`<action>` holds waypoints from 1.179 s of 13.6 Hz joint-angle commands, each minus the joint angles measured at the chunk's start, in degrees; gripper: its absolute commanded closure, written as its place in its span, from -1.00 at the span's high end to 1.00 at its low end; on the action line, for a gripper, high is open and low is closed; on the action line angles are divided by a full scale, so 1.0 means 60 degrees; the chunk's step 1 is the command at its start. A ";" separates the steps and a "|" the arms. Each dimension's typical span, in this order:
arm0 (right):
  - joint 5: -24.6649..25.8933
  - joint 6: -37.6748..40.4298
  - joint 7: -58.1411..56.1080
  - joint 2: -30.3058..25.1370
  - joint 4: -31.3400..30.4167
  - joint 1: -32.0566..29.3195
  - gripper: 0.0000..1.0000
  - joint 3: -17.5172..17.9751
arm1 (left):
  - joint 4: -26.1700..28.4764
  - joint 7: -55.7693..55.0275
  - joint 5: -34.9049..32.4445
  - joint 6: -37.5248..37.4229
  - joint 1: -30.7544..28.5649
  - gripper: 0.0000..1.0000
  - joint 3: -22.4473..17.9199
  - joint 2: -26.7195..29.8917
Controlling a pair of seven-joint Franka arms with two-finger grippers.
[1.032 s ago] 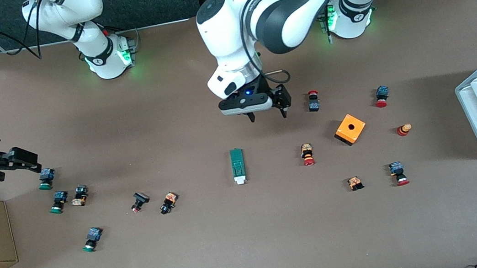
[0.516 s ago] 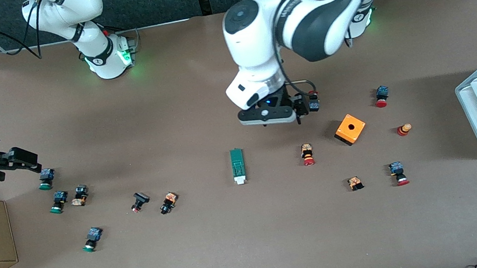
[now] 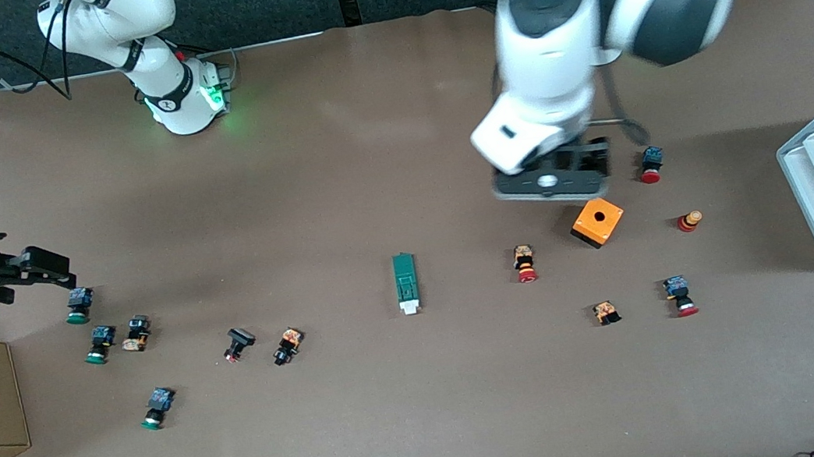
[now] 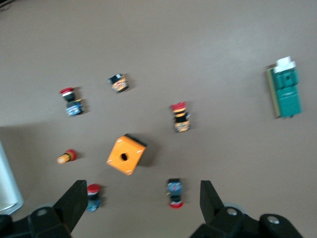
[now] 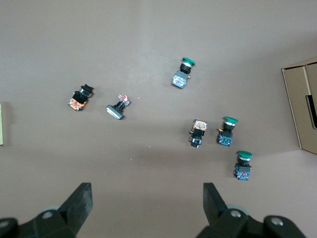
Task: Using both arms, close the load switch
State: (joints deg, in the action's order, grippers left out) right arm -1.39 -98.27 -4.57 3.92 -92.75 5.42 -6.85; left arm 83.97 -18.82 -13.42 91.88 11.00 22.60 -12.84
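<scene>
Narrow dark-green load switch (image 3: 405, 282) lies untouched; left gripper (image 4: 141, 210) spread wide over orange holed box (image 3: 597, 221), well clear of it; right gripper (image 5: 146, 210) waits, spread empty

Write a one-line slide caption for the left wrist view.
Left pincer, fingers open, hangs over the orange box and scattered red-capped buttons, with the green load switch lying untouched off to one side.

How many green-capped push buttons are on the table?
3 green-capped buttons, all toward the right arm's end of the table: one by the right gripper, one nearer the camera, one nearest. The left arm may hide others.
</scene>
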 commanded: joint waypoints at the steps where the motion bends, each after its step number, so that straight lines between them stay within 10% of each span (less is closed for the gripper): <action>1: -0.0193 0.0178 -0.0059 -0.0082 0.0063 -0.0009 1.00 0.0000 | 0.1164 0.1870 0.1004 0.0038 -0.0133 1.00 -0.1389 0.1230; 5: -0.0194 0.0178 -0.0044 -0.0082 0.0063 0.0005 1.00 0.0000 | 0.2044 0.2917 0.1341 0.0125 -0.1069 1.00 -0.1892 0.1905; 11: -0.0164 0.0178 0.0058 -0.0111 0.0092 0.0122 1.00 0.0043 | 0.2089 0.2902 0.1430 0.0082 -0.3092 1.00 -0.0705 0.2066; 16: -0.0106 0.0119 0.0058 -0.0038 0.0224 0.0284 1.00 0.0058 | 0.2586 0.3164 0.1460 0.0125 -0.1936 1.00 -0.2447 0.2784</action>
State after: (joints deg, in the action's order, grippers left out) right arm -1.39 -98.23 -4.51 3.72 -92.26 6.77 -6.31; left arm 96.12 -1.55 -5.69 91.91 -3.17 11.57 0.79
